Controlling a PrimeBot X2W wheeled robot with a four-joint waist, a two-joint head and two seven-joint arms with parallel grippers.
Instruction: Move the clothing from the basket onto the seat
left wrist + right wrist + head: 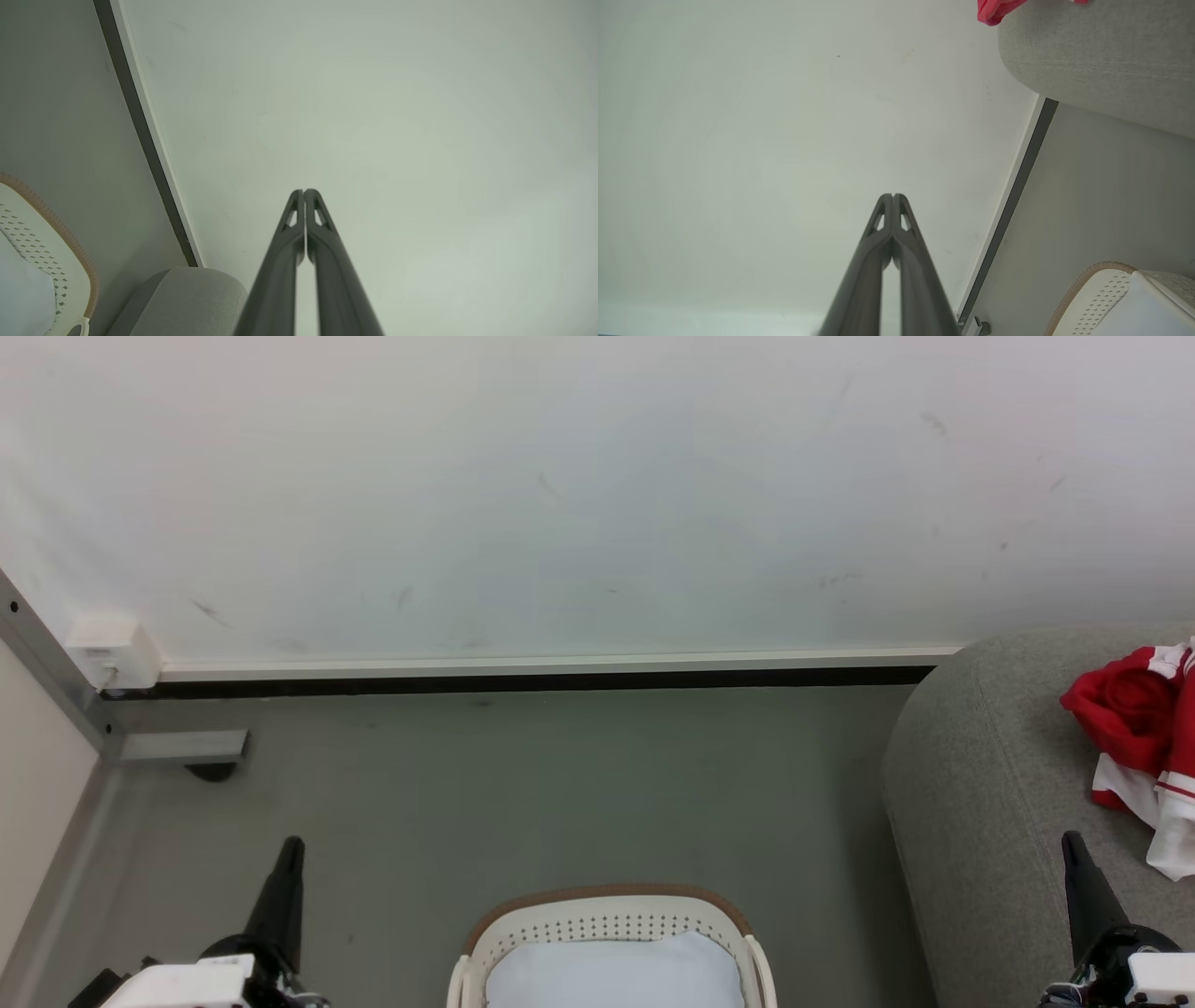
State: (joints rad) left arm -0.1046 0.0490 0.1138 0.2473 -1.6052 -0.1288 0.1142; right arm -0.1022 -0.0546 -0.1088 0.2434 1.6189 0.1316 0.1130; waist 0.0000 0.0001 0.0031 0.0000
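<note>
From my station this looks close to finished. The clothing (1134,709) lies in a red heap with white trim bands on the seat (980,775), well to the right of the basket (607,896) and farther from me. The heap runs off the edge of the head view, so I cannot tell whether it is one garment or both, and I see no lettering or number.

I see no red in the basket. The part I can see, its far end with the brown rim and the perforated wall, holds a pale, smooth sheet (616,975). I cannot tell whether it is a liner or a cloth. The near end of the basket is cut off below the head view, so I cannot rule out a garment lying there.

Both tools are empty. The left gripper (291,847) hangs left of the basket over the floor, and its wrist view shows the two fingers pressed together with nothing between them. The right gripper (1072,840) stands right of the basket, in front of the seat's near part, and its fingers are pinched together on nothing as well.

My judgement is that the moving is done or nearly done. What is left is a look into the near end of the basket to confirm it is clear of red.
</note>
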